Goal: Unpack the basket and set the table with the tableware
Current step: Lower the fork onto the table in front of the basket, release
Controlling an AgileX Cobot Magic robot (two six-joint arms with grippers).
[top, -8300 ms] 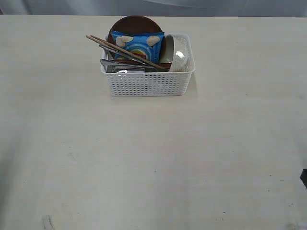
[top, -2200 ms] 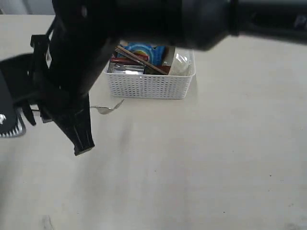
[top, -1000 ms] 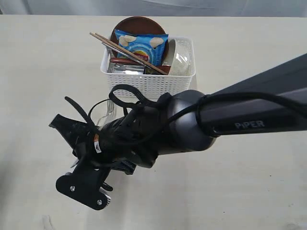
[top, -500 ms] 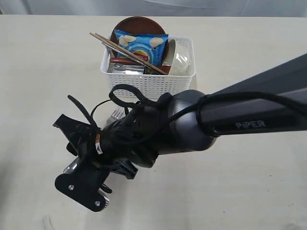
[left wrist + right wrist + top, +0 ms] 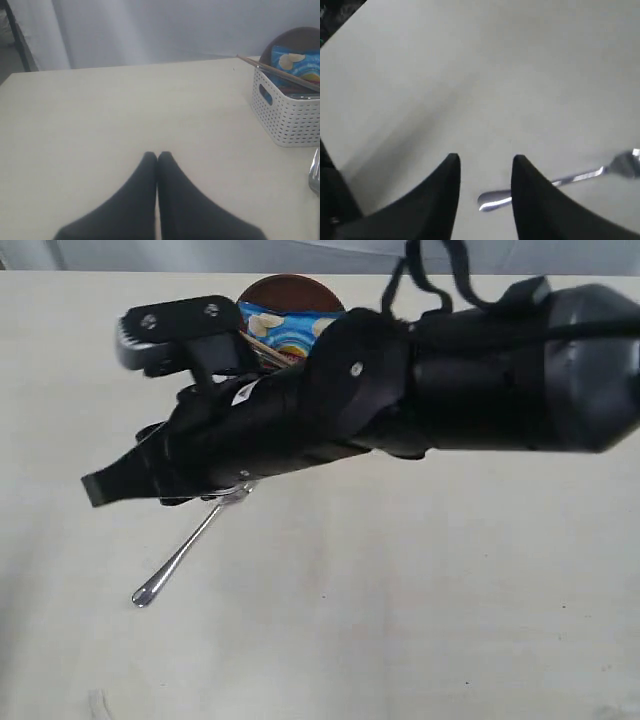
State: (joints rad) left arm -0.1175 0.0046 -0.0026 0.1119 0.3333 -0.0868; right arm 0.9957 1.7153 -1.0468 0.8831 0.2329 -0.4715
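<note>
So the fork (image 5: 188, 546) is down. A moment ago the right gripper (image 5: 485, 159) was low over the table (image 5: 450, 590) with the fork in its grip. Now the arm has lifted and swung back up toward the basket. The fork lies flat on the table by itself, out in front of the basket, handle end pointing away from it and tines toward it. In the right wrist view the two fingers stand apart with the end of the fork's handle showing between them. The fork is on the surface below them, not in the gap, so we read that as let go, nothing held.

The left gripper (image 5: 157, 156) isn't doing much: fingers pressed together, empty, hovering over bare table off to the side of the basket (image 5: 287, 117).

What this means for the job: the first piece of tableware is placed and everything else is waiting. From the left wrist view we can see the chopsticks (image 5: 277, 72) sticking out over the rim. The brown plate (image 5: 292, 37) stands at the back with the blue chips bag (image 5: 300, 62) in front of it. In the exterior view the big arm blocks most of the basket, so we can't really say how the rest is sitting in there.

Our guess is the next move is another dip into the basket. The chopsticks lying across the top look like the easy grab, but they're thin and could roll or snag the bag on the way out.
</note>
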